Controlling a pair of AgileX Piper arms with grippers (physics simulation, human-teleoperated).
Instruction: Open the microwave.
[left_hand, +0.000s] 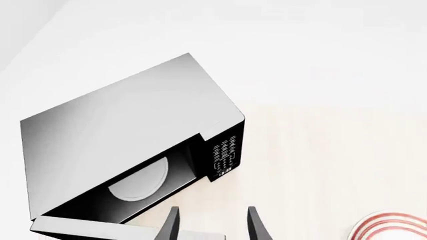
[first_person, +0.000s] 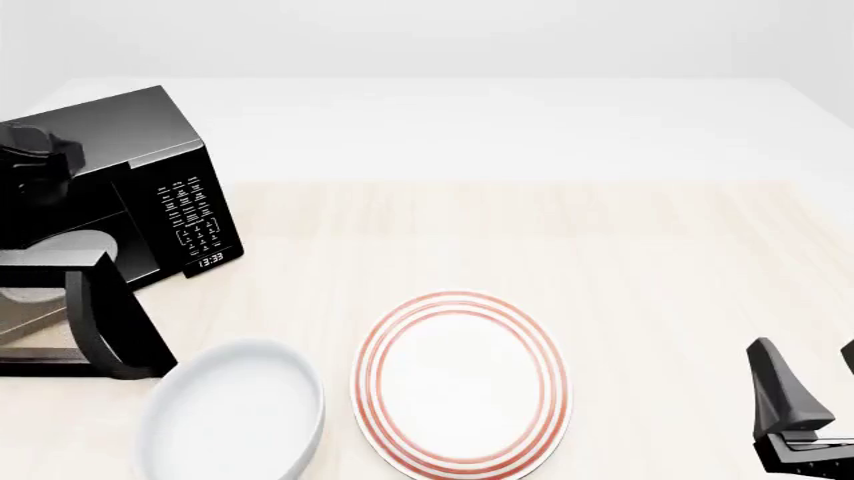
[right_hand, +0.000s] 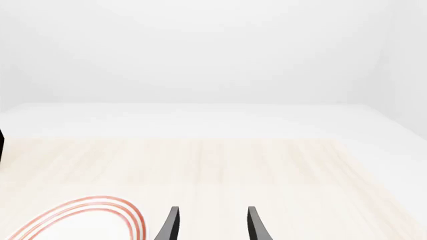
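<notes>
The glossy black microwave (first_person: 147, 130) stands at the table's far left. Its door (first_person: 40, 335) is swung open toward me, with the black handle (first_person: 114, 320) at its free edge. The pale turntable (first_person: 60, 250) shows inside, and the keypad (first_person: 187, 215) and clock (first_person: 210, 262) face front. In the left wrist view I look down on the microwave (left_hand: 120, 120), its turntable (left_hand: 140, 182) and the open door (left_hand: 73, 229). My left gripper (left_hand: 213, 225) is open and empty, above the door's free end. My right gripper (first_person: 807, 400) is open and empty at the front right, and it also shows in the right wrist view (right_hand: 212, 225).
A red-ringed white plate (first_person: 461, 380) lies front centre. A white bowl (first_person: 234, 420) sits to its left, close to the open door. The left arm's black body (first_person: 34, 165) hangs in front of the microwave's top left. The plate's edge shows in both wrist views (left_hand: 393, 227) (right_hand: 80, 220).
</notes>
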